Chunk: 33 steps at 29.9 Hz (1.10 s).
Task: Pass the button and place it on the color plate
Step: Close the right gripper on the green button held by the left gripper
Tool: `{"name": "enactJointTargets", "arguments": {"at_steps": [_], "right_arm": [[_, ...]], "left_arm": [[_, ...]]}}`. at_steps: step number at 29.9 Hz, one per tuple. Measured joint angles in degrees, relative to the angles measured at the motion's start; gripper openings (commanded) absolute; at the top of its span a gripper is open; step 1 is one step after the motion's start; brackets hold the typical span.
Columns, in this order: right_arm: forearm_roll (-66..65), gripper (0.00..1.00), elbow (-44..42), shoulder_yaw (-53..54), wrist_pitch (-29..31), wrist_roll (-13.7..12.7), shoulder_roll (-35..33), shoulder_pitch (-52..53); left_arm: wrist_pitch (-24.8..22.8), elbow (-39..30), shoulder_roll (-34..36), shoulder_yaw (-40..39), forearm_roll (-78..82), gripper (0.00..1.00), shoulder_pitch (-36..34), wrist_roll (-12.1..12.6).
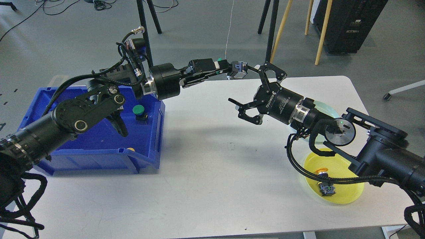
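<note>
My left gripper (228,70) reaches out over the table's far side and is shut on a button (239,70) with a green cap and a grey-blue body. My right gripper (245,85) is open, its jaws spread wide just right of and below that button, the tip of the upper one meeting it. A yellow plate (345,196) lies at the front right and holds a yellow-capped button (325,186). A pale green plate (327,108) lies behind my right arm, mostly hidden by it.
A blue bin (99,149) stands at the left of the white table (212,172). It holds a green-capped button (138,111) and a yellow one (131,149) at its front rim. Stand legs and chair legs rise beyond the table's far edge.
</note>
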Motion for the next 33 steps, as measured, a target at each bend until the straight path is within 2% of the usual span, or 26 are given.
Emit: {"name": "enactJointTargets", "arguments": {"at_steps": [26,33], "right_arm": [[1.6,0.99,0.5,2.3,0.0,0.0,-3.8,-2.0],[1.8,0.99,0.2,2.2,0.0,-0.1,-3.9,0.1]], "left_arm": [[-0.4,-0.1,1.0,-1.6,0.2,0.03,0.7,0.0],[-0.3,-0.1,0.2,-1.1,1.1,0.03,1.1,0.0]]}}
